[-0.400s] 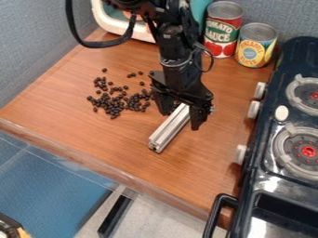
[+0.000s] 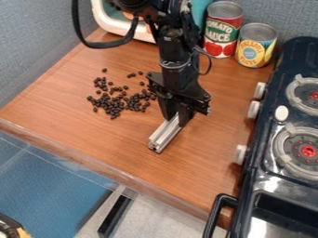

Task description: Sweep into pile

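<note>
Fingers have come together since the last frame! They stood wide on either side of the metal bar (image 2: 162,137) a moment ago, and now the black gripper (image 2: 175,120) has them narrowed right down onto it, one on each flank, holding the bar near its far end. The gripper has also shifted a touch leftward in view, while the bar itself lies just where it was, and so do the beans.

So here's the bar now, down on the wooden counter (image 2: 124,144), slanting toward the lower left, its near end poking out in front of the fingers. And the dark beans (image 2: 114,109), they're off to the left of the gripper: a loose, uneven cluster, thick at the lower middle, with a few strays up at the top. The cluster's right side sits close beside the gripper.

Up behind, a red can (image 2: 224,28) and a yellow can (image 2: 256,46) stand upright next to each other, just right of the arm, and a white and teal toy appliance (image 2: 115,23) sits at the back. Over on the right it's the dark stove (image 2: 255,179), two burners on top, pale knobs down its side, and a black handle (image 2: 214,218) at its lower corner.
</note>
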`<state>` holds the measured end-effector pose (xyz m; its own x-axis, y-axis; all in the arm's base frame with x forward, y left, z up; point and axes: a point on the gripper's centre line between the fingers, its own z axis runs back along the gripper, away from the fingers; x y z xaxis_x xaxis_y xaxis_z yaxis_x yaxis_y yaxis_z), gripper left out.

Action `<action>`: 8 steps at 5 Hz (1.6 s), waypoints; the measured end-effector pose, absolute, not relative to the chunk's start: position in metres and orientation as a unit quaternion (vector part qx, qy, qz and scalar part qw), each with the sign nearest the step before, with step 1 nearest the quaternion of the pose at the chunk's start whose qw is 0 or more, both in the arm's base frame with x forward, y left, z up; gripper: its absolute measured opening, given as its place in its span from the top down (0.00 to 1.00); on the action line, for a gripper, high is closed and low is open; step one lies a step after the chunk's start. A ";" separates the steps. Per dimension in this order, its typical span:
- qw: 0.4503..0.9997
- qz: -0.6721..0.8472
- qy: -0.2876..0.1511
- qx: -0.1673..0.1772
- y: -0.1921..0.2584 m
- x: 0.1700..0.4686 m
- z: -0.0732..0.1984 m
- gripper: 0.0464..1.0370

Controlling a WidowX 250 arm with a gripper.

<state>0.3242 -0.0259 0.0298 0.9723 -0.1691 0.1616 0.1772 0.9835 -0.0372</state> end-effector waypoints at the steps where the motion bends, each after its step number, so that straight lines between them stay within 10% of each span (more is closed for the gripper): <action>1: 0.993 -0.086 -0.077 -0.014 -0.022 0.323 0.027 0.91; 2: 0.993 -0.090 -0.076 -0.021 -0.023 0.323 0.027 0.96; 3: 0.992 -0.084 -0.083 -0.041 -0.021 0.320 0.028 0.81; 6: 0.988 -0.116 -0.099 -0.026 -0.024 0.323 0.032 0.02; 8: 0.987 -0.119 -0.103 -0.005 -0.022 0.325 0.033 0.03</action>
